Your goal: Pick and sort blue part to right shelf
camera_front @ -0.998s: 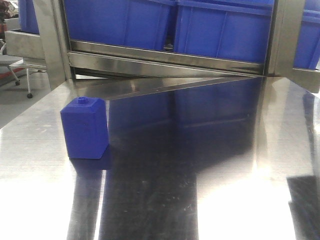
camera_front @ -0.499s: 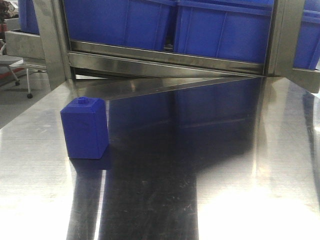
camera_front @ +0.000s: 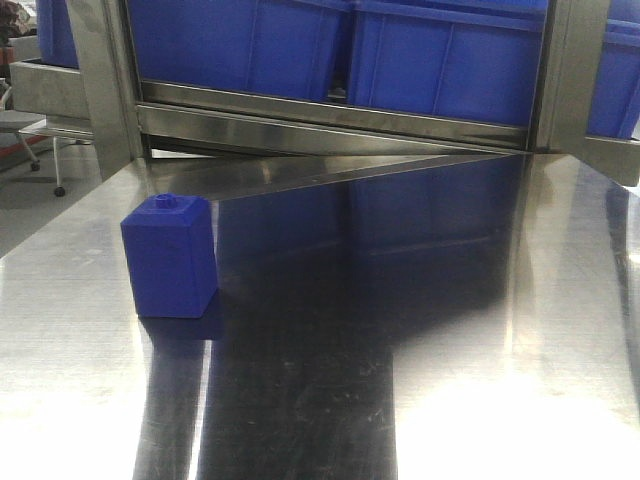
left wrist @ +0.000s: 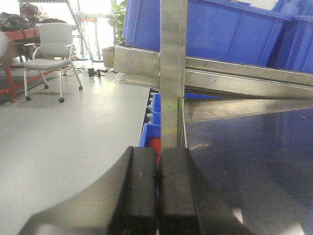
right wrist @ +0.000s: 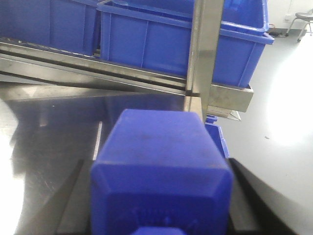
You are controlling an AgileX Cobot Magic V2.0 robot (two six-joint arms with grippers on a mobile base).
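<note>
In the right wrist view a blue block-shaped part (right wrist: 161, 161) fills the space between my right gripper's (right wrist: 160, 196) dark fingers (right wrist: 247, 196), which are shut on it above the steel table (right wrist: 54, 132). A second blue part (camera_front: 170, 257) with a small knob on top stands upright on the left of the table (camera_front: 400, 330) in the front view. My left gripper (left wrist: 157, 176) is shut with nothing between its pads, at the table's left edge. Neither gripper shows in the front view.
Blue bins (camera_front: 440, 50) sit on the steel shelf behind the table, also in the right wrist view (right wrist: 181, 34). Steel uprights (right wrist: 203, 54) (left wrist: 172, 73) frame the shelf. Left of the table are floor, an office chair (left wrist: 51, 44) and a low blue bin (left wrist: 155, 105).
A dark shape at the front view's lower right edge a second ago has gone out of view. The blue part on the table has not moved.
</note>
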